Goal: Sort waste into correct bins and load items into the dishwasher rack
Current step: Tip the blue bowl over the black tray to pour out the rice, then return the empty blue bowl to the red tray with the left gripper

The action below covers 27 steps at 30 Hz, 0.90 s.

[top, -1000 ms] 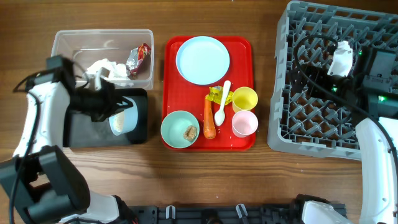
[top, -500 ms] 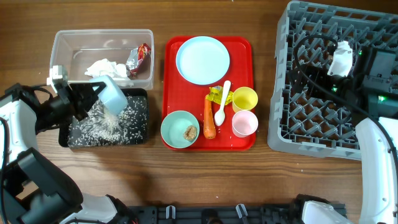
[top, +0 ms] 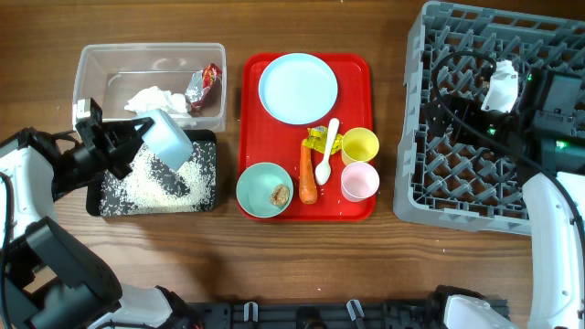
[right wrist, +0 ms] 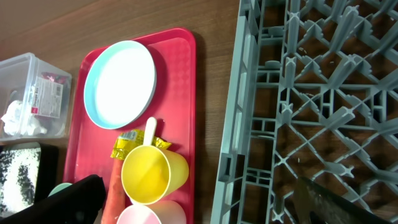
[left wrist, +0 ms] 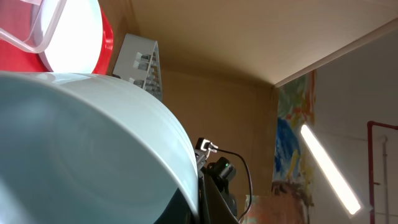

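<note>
Left gripper [top: 137, 142] pinched tight on the rim of the tipped pale blue round bowl [top: 171, 137], which is held in the air. In the left wrist view the bowl's curved side fills the lower left of the frame. Directly under this gripper is the shallow black rectangular tray [top: 213, 166], covered in white rice grains [top: 151, 187]. Just beyond the gripper is the clear plastic rectangular tub [top: 91, 64], with the crumpled white napkin [top: 155, 98] and red snack wrapper [top: 205, 84] inside.

To that gripper's right is the flat red tray [top: 251, 110]. It carries:
- pale blue round plate [top: 298, 88]
- second pale blue bowl [top: 258, 183] with brownish food lump [top: 280, 194] in it
- orange carrot piece [top: 307, 178]
- white plastic spoon [top: 324, 160]
- yellow snack wrapper [top: 317, 137]
- small yellow cup [top: 359, 144]
- small pink cup [top: 359, 181]

Right gripper [right wrist: 199, 193] has its fingers spread wide and holds nothing. It sits over the large square grey plastic rack [top: 475, 174], with the peg grid below it. The red tray is off to its left, the yellow cup nearest.
</note>
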### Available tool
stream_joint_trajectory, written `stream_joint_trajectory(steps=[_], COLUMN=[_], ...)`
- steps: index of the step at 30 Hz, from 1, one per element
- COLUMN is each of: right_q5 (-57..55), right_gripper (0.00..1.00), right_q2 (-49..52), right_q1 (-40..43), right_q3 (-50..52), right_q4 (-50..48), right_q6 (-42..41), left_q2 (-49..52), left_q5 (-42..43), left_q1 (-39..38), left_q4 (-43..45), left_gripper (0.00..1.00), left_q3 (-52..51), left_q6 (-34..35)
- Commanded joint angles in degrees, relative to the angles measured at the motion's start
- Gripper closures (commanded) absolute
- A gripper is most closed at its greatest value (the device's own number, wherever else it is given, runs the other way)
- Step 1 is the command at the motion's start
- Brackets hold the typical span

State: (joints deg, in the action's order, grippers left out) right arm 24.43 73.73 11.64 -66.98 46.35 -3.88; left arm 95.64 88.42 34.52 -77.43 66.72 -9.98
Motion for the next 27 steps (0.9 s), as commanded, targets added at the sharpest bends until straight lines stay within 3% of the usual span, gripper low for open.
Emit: stream_joint_trajectory(steps=[1,7,8,10,14,17,19,21,22,23,24,27], right_q5=[0.90,0.90,0.90,0.90,0.92,0.92,0.92,0.92,0.92,0.92,0.92,0.92], right_gripper=[0.00,0.00,0.00,0.01,0.00,0.00,0.00,0.00,0.00,0.00,0.00,0.00], right_q2=[0.31,0.31,0.33,0.33,0.33,0.33,0.33,0.33,0.33,0.33,0.33,0.33], right_q1=[0.22,0.22,0.22,0.22,0.22,0.22,0.22,0.22,0.22,0.22,0.22,0.22], right_q3=[-0.79,-0.79,-0.79,-0.79,-0.79,-0.79,-0.79,-0.79,-0.79,-0.79,-0.79,-0.79], right_q4=[0.17,0.20,0.00,0.04,0.00,-0.20,-0.22,-0.22,-0.22,-0.20,-0.17,0.07], right_q6=[-0.68,-0.66,-0.66,-0.66,-0.76,-0.76,-0.79,-0.79,-0.79,-0.79,-0.79,-0.74], left_q2=[0.04,-0.09,-0.11,-0.11,-0.28,-1.57,-4.55,-6.60,-7.13,-7.26,-6.93,-1.70], left_q5=[1.90,1.75,-1.38,-12.11,-11.56,-11.65,-13.11,-23.67,-35.17,-51.93,-65.00,-95.47], left_q1=[0.26,-0.42,-0.42,-0.22,-0.83,-4.90,-12.74,-23.26,-29.86,-38.25,-44.89,-63.32], left_q4=[-0.22,-5.01,-2.38,2.12,1.38,1.86,4.68,10.69,15.65,21.42,24.87,30.40], left_gripper=[0.96,0.96,0.96,0.96,0.96,0.96,0.96,0.96,0.96,0.96,0.96,0.96], left_q3=[-0.42,-0.39,-0.39,-0.39,-0.33,2.34,7.15,13.09,15.17,16.00,16.00,16.00], left_q6=[-0.11,-5.46,-8.68,-6.67,-7.67,-7.89,-7.58,0.15,8.22,17.33,21.92,27.26])
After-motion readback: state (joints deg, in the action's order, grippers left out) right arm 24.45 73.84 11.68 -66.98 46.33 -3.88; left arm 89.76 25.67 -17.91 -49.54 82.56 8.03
